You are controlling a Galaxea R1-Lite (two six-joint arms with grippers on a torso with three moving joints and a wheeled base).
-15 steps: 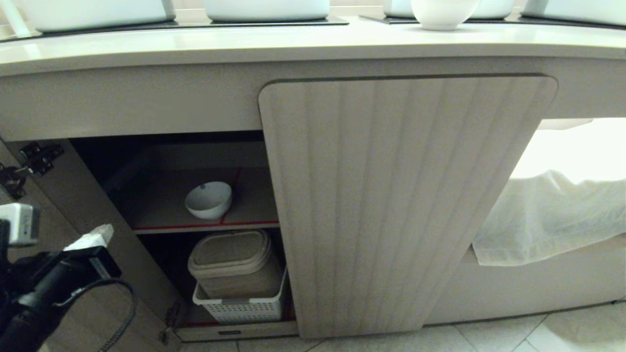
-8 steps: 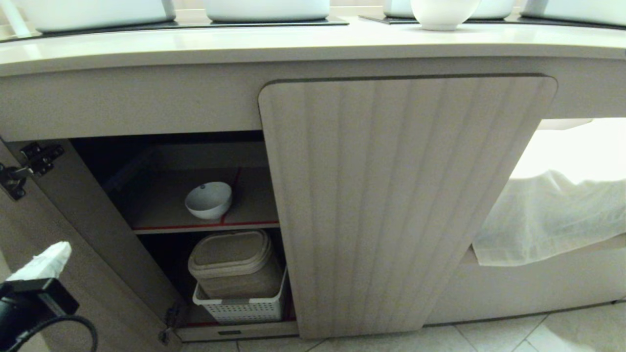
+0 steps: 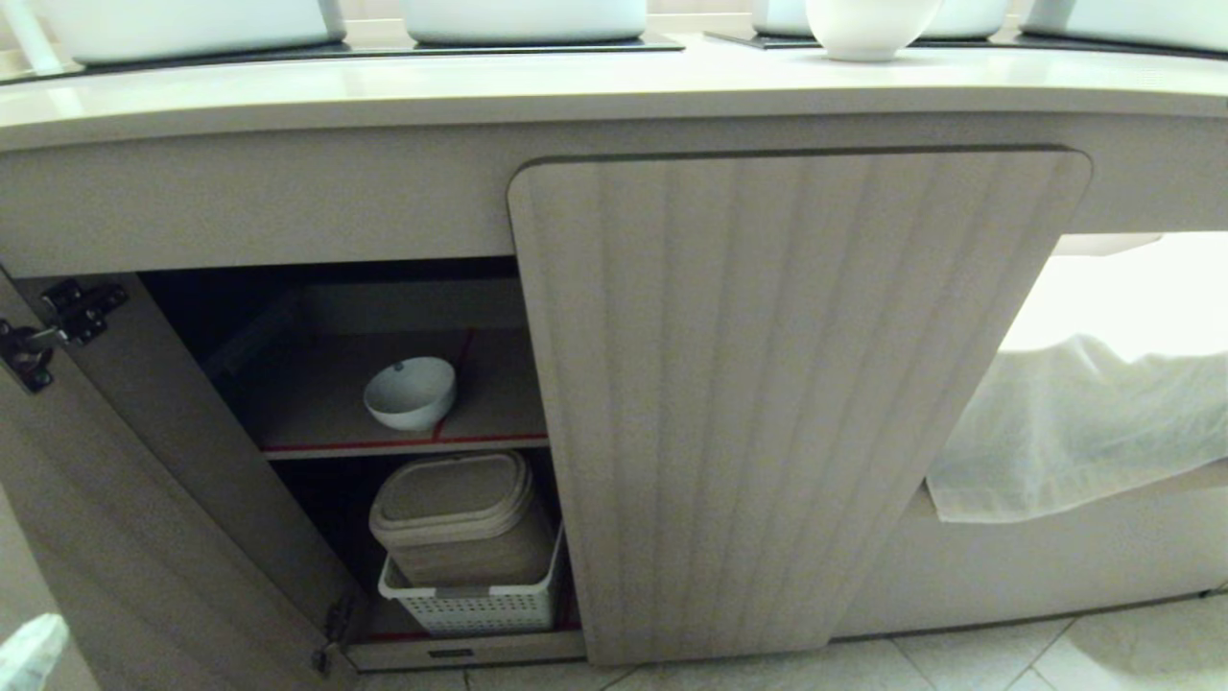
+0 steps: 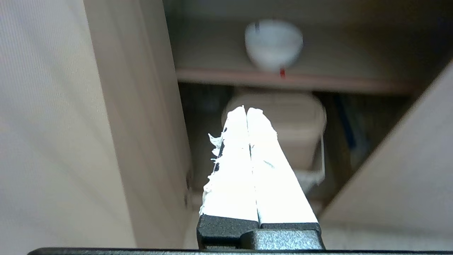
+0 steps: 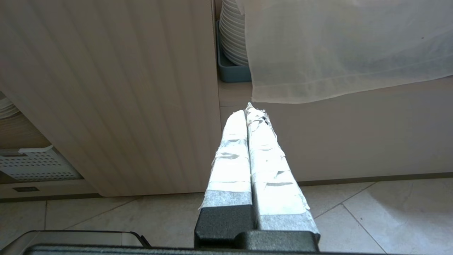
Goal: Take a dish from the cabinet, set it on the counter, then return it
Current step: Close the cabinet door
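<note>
Dish (image 3: 410, 393) upright, mouth up, on the red-edged shelf in the cabinet (image 3: 796, 403), lower left of head frame; round, no long axis. Below: lidded tan bin (image 3: 460, 518) in a white basket (image 3: 470, 600). Open door (image 3: 144, 518) flanks the bay. Left gripper (image 4: 246, 113) pressed closed, empty, outside; right gripper (image 5: 249, 111) closed, empty, near the floor

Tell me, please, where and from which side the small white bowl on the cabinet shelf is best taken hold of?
Probably by its rim. The bowl sits upright and level on the shelf, mouth open upward, so one finger could go inside and one outside the near wall. Come from the front through the open left bay, above the lidded bin. The left pincer, now shut, would need opening first.
</note>
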